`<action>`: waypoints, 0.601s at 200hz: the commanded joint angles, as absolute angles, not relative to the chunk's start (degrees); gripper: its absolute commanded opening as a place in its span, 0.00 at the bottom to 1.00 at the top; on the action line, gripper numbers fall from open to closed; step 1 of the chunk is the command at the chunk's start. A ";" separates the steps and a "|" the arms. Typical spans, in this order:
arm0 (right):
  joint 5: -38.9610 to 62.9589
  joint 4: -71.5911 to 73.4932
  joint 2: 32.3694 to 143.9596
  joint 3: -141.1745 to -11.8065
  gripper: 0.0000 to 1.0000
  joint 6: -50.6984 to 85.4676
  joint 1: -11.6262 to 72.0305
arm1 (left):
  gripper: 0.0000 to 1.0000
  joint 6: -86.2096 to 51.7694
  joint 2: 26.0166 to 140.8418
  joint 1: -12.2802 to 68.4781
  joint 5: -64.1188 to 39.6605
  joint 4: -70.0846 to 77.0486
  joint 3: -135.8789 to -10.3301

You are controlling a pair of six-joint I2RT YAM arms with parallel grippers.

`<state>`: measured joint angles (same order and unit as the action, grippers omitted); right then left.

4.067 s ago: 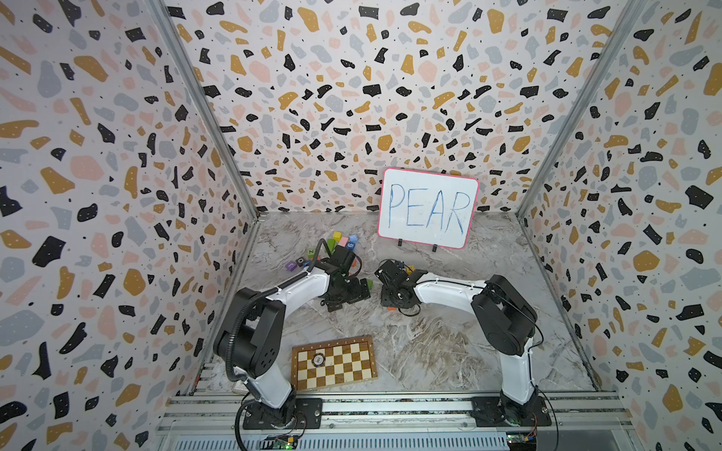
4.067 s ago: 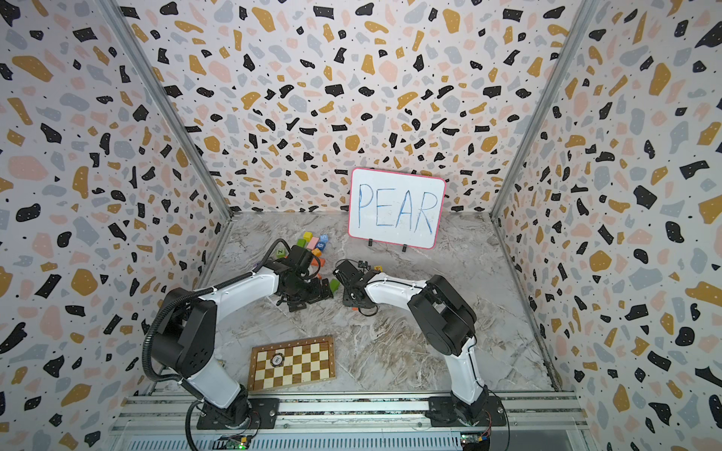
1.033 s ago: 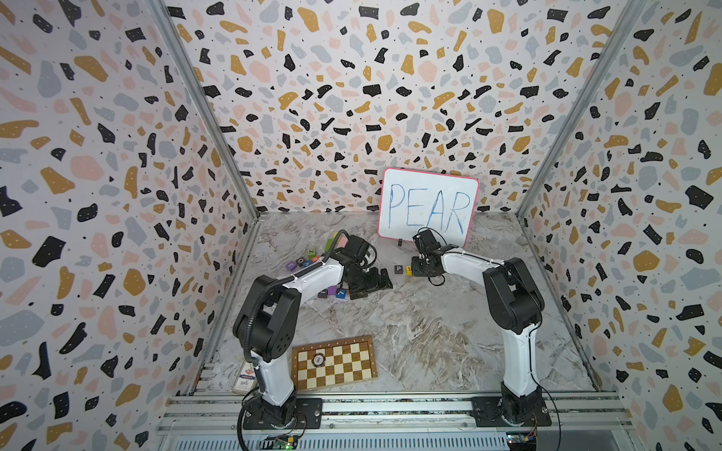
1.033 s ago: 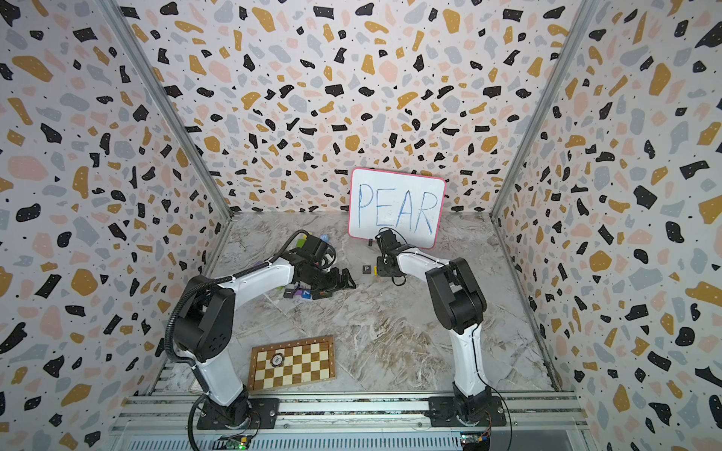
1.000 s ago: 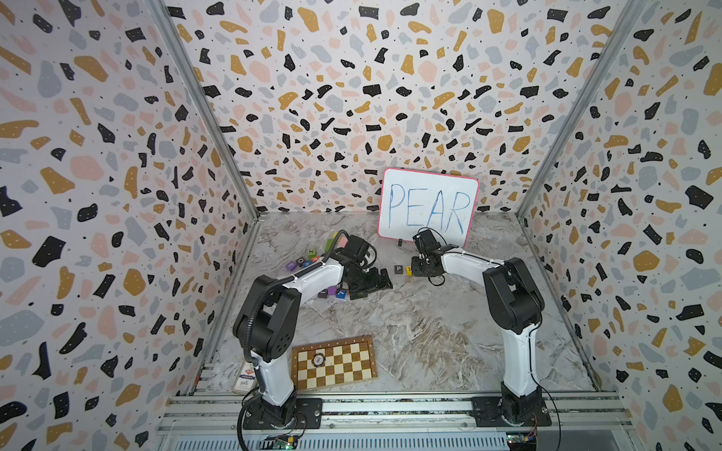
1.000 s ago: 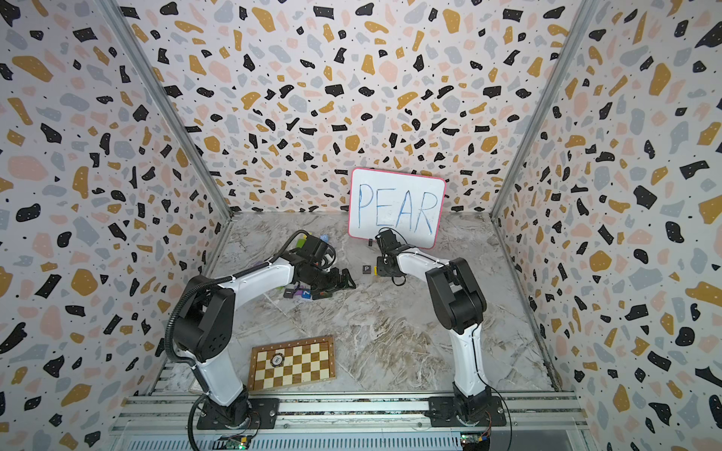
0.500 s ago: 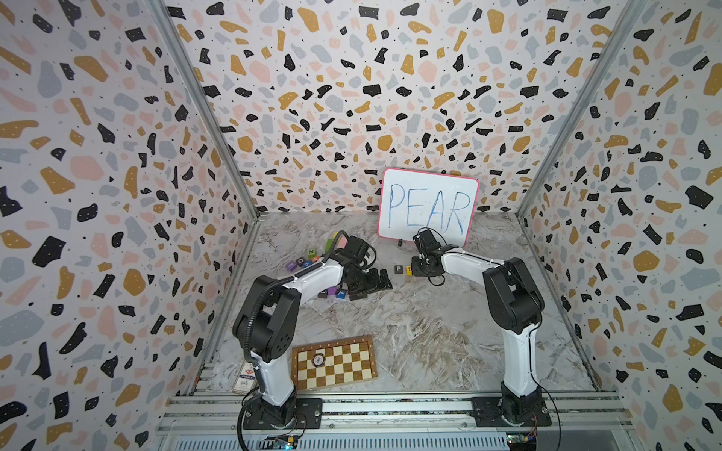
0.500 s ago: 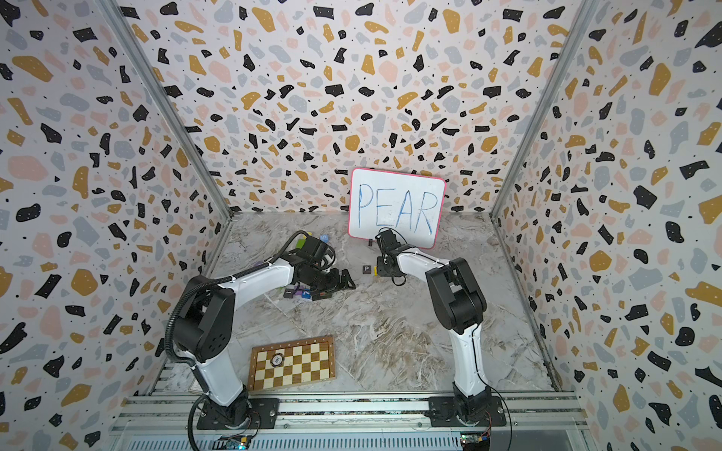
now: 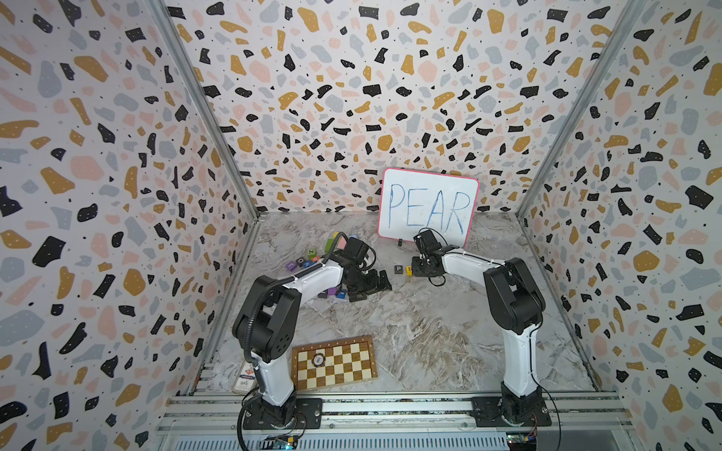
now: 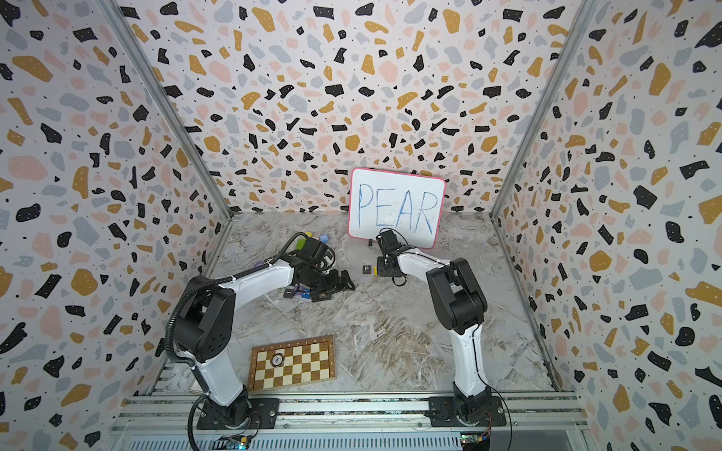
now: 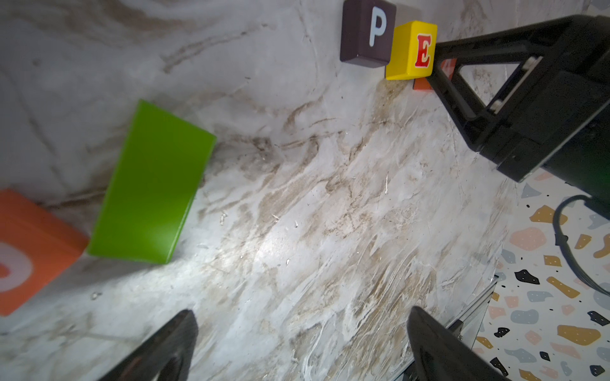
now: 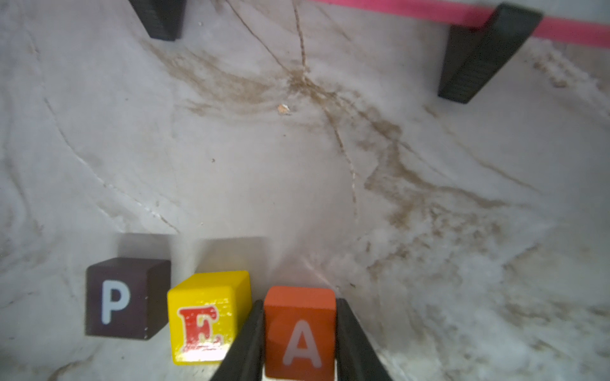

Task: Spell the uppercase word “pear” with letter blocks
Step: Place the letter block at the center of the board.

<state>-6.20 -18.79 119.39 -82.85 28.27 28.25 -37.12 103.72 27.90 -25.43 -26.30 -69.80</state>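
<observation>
Right gripper clenched on small orange-red wooden A cube, just beside yellow wooden E cube at its 3 o'clock as letters read, blackish wooden P cube at 9; likely light, rigid, slick-painted, so flat opposite faces suit; left gripper gaping, empty.

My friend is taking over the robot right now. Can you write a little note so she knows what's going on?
Left end effector: open, empty, near the green bar.
Right end effector: shut on the A block, right beside the E block.
Done: P block and E block side by side before the PEAR whiteboard.
Left: release the A block, then add the R block, which I can't spot.
</observation>
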 commanded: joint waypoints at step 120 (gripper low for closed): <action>-5.36 -20.14 116.12 -81.73 0.32 29.00 28.40 | 0.99 -38.11 101.27 27.60 -25.58 -25.03 -68.87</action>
<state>-5.48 -18.39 118.85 -82.13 28.49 28.27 -37.58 102.87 27.90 -25.45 -25.43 -69.34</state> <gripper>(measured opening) 0.332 0.990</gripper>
